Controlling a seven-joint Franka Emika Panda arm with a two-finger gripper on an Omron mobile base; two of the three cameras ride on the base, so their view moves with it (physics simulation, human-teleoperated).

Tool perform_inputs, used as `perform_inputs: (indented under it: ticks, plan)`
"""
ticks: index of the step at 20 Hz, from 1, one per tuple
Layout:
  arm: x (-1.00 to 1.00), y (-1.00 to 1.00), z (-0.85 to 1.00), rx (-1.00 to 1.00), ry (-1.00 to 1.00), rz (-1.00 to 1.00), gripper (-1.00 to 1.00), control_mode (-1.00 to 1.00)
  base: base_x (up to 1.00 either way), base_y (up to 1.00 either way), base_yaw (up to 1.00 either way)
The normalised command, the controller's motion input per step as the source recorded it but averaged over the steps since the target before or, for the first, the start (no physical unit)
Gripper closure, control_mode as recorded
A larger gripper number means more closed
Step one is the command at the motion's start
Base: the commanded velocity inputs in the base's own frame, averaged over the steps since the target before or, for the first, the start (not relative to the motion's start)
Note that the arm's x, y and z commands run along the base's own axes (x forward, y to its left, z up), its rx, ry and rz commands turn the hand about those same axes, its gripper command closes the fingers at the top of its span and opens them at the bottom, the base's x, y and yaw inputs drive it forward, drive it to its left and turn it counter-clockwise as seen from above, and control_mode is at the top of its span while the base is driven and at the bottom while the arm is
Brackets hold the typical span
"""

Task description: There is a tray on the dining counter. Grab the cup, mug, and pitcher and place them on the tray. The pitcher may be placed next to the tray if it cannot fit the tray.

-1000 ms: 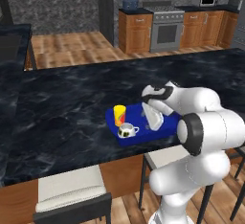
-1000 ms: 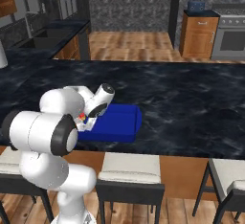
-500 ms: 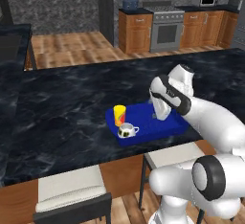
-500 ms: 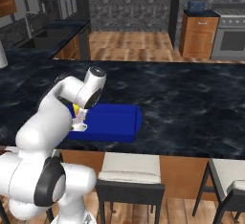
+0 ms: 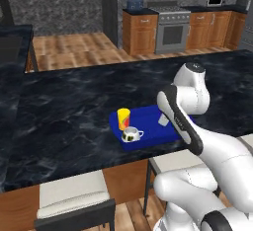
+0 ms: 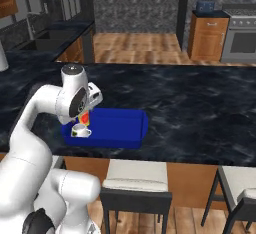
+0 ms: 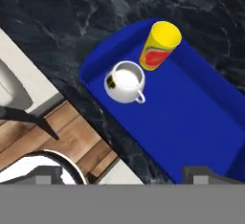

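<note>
The bright blue tray (image 5: 153, 129) (image 6: 117, 128) (image 7: 191, 117) lies near the front edge of the dining counter (image 5: 64, 111) (image 6: 200, 103). The yellow cup (image 5: 123, 118) (image 7: 159, 45) with its red mark stands upright in the tray's left end. The squat white mug (image 5: 131, 134) (image 6: 80, 131) (image 7: 124, 82) sits right beside it, also inside the rim. My gripper (image 7: 124, 174) (image 5: 163, 120) hangs open and empty above the tray, clear of both vessels. A pale vessel (image 6: 2, 57) cut by the frame edge stands on the far counter; I cannot tell whether it is the pitcher.
Padded stools (image 5: 74, 195) (image 6: 135, 183) stand along the counter's near side, below the tray. The right part of the tray floor is bare blue. Wooden cabinets and a stove (image 5: 170, 32) line the back wall, across a wooden floor.
The hand has lifted up off the tray and the arm has folded back toward the base. Cup and mug stay where they were on the tray.
</note>
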Motion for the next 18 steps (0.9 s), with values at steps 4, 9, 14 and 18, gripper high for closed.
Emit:
perform_inputs:
  ticks: [4, 9, 14, 18]
  plan:
    - [-0.67, 0.00, 0.44, 0.12, 0.23, -0.62, -1.00, -1.00, 0.00, 0.00, 0.00]
    - [-0.57, 0.00, 0.47, 0.18, 0.20, -0.52, -1.00, -1.00, 0.00, 0.00, 0.00]
    - [-0.66, -0.07, 0.27, 0.08, 0.08, -0.37, -1.00, -1.00, 0.00, 0.00, 0.00]
    - [-0.70, -0.03, 0.00, 0.00, 0.00, -0.17, -1.00, -1.00, 0.00, 0.00, 0.00]
